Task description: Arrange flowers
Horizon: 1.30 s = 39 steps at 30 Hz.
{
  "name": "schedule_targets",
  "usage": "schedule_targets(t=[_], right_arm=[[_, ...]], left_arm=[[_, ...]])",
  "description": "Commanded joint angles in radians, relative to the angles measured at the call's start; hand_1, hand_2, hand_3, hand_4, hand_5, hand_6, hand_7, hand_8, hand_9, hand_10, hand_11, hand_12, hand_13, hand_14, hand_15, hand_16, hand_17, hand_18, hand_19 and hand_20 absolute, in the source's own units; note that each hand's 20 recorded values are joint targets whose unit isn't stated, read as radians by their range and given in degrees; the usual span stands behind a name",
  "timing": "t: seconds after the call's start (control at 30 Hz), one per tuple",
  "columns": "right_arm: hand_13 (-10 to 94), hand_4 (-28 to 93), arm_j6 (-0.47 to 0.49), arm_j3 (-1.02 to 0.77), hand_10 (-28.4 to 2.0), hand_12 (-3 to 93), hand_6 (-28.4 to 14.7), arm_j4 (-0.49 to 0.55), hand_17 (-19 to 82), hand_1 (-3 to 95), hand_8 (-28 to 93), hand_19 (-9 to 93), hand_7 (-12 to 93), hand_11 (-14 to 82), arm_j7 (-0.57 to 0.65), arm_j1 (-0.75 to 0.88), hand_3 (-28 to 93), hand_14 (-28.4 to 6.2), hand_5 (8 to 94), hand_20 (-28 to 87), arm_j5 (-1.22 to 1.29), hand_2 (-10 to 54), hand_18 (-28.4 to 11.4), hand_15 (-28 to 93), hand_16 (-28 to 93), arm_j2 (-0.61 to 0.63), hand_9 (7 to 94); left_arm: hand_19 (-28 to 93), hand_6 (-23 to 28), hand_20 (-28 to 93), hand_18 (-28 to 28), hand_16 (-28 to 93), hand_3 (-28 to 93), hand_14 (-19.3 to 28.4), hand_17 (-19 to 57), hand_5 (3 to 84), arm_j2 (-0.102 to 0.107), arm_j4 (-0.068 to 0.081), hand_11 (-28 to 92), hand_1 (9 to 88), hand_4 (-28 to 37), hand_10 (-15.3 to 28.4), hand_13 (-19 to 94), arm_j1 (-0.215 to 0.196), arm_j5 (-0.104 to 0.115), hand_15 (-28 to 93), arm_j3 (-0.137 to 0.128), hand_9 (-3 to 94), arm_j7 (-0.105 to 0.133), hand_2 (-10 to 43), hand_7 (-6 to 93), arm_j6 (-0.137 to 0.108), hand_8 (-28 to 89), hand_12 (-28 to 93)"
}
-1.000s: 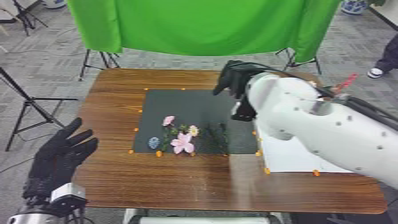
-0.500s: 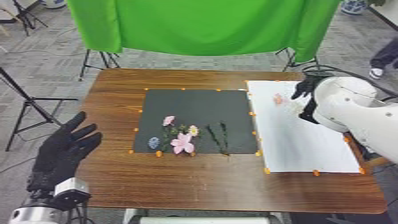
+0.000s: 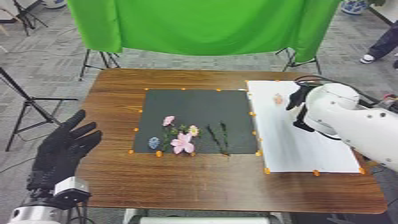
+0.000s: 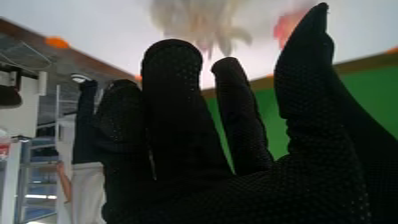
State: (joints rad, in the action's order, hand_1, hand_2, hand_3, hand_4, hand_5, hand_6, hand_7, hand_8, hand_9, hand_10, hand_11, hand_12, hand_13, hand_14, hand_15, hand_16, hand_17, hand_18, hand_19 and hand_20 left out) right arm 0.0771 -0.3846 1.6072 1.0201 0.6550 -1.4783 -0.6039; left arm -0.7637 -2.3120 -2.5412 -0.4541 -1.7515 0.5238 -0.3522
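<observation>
Across brown wooden table, apparently mid-arranging, with black-gloved right hand spread wide over white paper sheet at right. Next, probably grasp pale flower on white sheet, under right hand.

Lying on black sheet, pink flowers, yellow flower, blue flower beside green stems; on white sheet, pink bloom, pale bloom.

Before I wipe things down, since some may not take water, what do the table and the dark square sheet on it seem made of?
The table looks like varnished wood, or a wood-look laminate: brown, streaky grain, pale glare. The dark sheet seems matt paper or thin card: flat, evenly grey, no shine.
</observation>
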Motion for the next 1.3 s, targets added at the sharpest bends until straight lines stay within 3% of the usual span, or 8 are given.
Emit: schedule_targets(t=[0.03, 0.27, 0.4, 0.6, 0.77, 1.13, 1.17, 1.3], right_arm=[[68, -25, 0.016, 0.021, -19.4, 14.2, -2.7, -0.018, 46, 35.2, -10, 93, 15, 12.3, 0.042, 0.009, 78, -9.9, 48.4, 27, -0.009, -3.4, -17.2, 75, 10, 0.006, 53.6], [70, -25, -0.065, 0.057, -18.4, 14.3, -2.5, -0.027, 47, 38.0, -10, 93, 16, 13.7, 0.029, 0.024, 78, -9.1, 51.7, 28, -0.030, -3.5, -17.1, 75, 10, 0.016, 56.8], [74, -27, -0.120, 0.104, -14.3, 14.5, -1.9, -0.031, 49, 47.0, -7, 93, 21, 18.0, 0.033, 0.014, 78, -5.9, 61.4, 28, -0.067, -7.5, -16.4, 73, 11, 0.014, 67.8], [81, -28, -0.210, 0.190, -7.9, 30.4, 0.0, -0.026, 53, 59.4, 3, 93, 30, 8.3, 0.033, -0.030, 73, -2.1, 73.0, 30, -0.127, -9.0, -15.3, 69, 14, 0.026, 87.0], [84, -28, -0.273, 0.243, -7.3, 32.0, 0.2, -0.009, 54, 61.0, 3, 93, 30, 8.9, 0.042, -0.089, 74, -0.9, 75.3, 31, -0.161, -9.3, -14.7, 69, 14, 0.037, 89.2], [85, -28, -0.236, 0.191, -7.5, 32.9, -0.3, 0.130, 56, 60.9, 3, 93, 29, 8.6, -0.044, -0.164, 75, -0.8, 77.2, 34, -0.220, -9.5, -14.9, 68, 15, -0.011, 90.4], [85, -28, -0.223, 0.187, -7.5, 32.9, -0.3, 0.141, 56, 60.8, 3, 93, 28, 8.5, -0.056, -0.171, 76, -0.8, 77.3, 34, -0.221, -9.5, -15.0, 68, 15, -0.033, 90.4], [85, -28, -0.165, 0.157, -7.5, 33.1, -0.3, 0.166, 56, 60.8, 4, 93, 28, 8.5, -0.120, -0.152, 76, -0.8, 77.3, 35, -0.235, -9.5, -15.1, 68, 16, -0.126, 90.5]], left_arm=[[56, 9.7, -1, 28.4, -12, 64, 28.0, -6.4, 36.4, -0.018, 0.005, 28, 30.2, -19.3, 20.3, 22, -0.009, -0.006, 57, -0.006, 32.5, -0.012, 6.5, 8.5, 0.005, -7, 12], [56, 9.7, -1, 28.4, -12, 64, 28.0, -6.4, 36.4, -0.042, 0.008, 28, 30.3, -19.2, 20.3, 22, 0.010, -0.030, 58, -0.007, 32.4, -0.041, 6.5, 8.6, 0.019, -7, 12], [56, 9.7, -1, 28.4, -12, 64, 28.0, -6.4, 36.4, -0.049, 0.008, 28, 30.2, -19.2, 20.4, 22, 0.010, -0.036, 58, -0.007, 32.4, -0.046, 6.5, 8.7, 0.022, -7, 12], [56, 9.7, -1, 28.4, -12, 64, 28.0, -6.5, 36.4, -0.058, 0.009, 28, 30.2, -19.1, 20.4, 22, 0.016, -0.042, 58, -0.006, 32.5, -0.054, 6.5, 8.6, 0.026, -7, 12], [56, 9.7, -1, 28.4, -12, 64, 28.0, -6.4, 36.4, -0.026, 0.005, 27, 30.3, -19.1, 20.4, 22, -0.004, -0.011, 58, 0.000, 32.5, -0.019, 6.5, 8.6, 0.004, -7, 12], [56, 9.7, -1, 28.4, -12, 64, 28.1, -6.5, 36.4, -0.017, -0.007, 28, 30.3, -19.1, 20.3, 22, -0.042, 0.003, 58, -0.025, 32.5, -0.007, 6.6, 8.6, -0.010, -7, 12], [56, 9.7, -1, 28.4, -12, 64, 28.0, -6.5, 36.4, 0.000, -0.009, 28, 30.3, -19.1, 20.3, 22, -0.051, 0.018, 58, -0.025, 32.5, 0.015, 6.6, 8.6, -0.020, -7, 12], [56, 9.7, 0, 28.4, -12, 64, 28.1, -6.5, 36.4, -0.012, -0.012, 28, 30.3, -19.1, 20.3, 22, -0.055, 0.009, 58, -0.034, 32.5, 0.004, 6.5, 8.6, -0.019, -7, 12]])
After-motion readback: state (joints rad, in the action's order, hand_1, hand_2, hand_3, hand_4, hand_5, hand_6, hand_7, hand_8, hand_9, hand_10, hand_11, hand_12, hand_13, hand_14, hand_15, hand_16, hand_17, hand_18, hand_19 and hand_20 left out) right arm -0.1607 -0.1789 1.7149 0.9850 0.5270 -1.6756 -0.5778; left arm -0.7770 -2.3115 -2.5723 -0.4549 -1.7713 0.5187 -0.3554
